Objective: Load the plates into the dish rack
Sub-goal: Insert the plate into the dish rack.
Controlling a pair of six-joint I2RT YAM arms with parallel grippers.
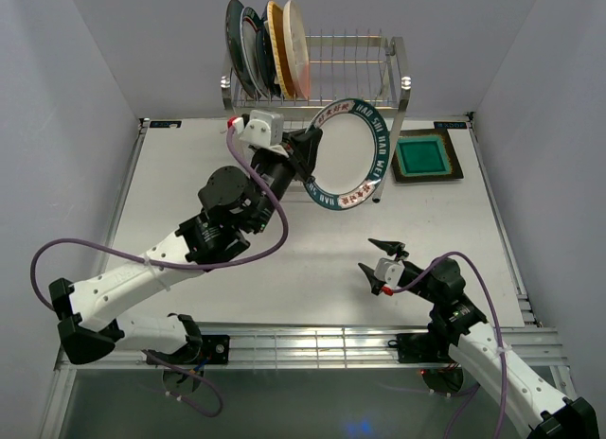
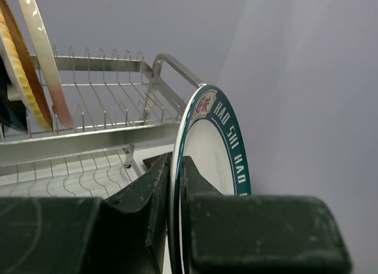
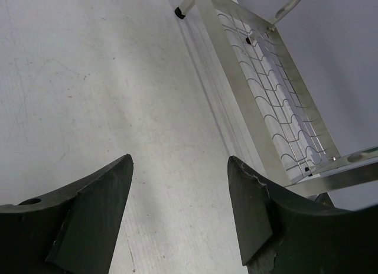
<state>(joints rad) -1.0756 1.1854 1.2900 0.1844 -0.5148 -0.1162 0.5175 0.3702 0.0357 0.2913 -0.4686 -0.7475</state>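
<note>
Dish rack of stainless steel wire (image 1: 365,56), two-tiered and the largest thing on the white table (image 1: 189,174), is set at the far edge, so that its upright slots can be reached by both arms. Five plates are already stood on edge at the left end of its upper tier: a dark teal round plate (image 1: 234,42), a white dark-rimmed plate (image 1: 253,46), another dark plate, an orange plate (image 1: 275,43) and a cream-pink round plate (image 1: 297,49). They are packed side by side, so the slots to their right are left free for the rest.

A white round plate with a teal lettered rim (image 1: 346,155) is held in the air just in front of the rack, below those free slots. Its left rim is pinched by the left gripper (image 1: 305,162), with one jaw pressed on each face. The plate is tilted with its face toward the arms, a pose judged to prepare it for being tipped on edge between the wires.

A green square brown-rimmed plate (image 1: 423,157) is laid flat on the table near the rack's right front post; it is judged to be awaiting its turn.

The right gripper (image 1: 383,257) is positioned low over bare table, well apart from both plates. Its jaws are spread with nothing between them, probably so that the left arm's path is not crossed.
</note>
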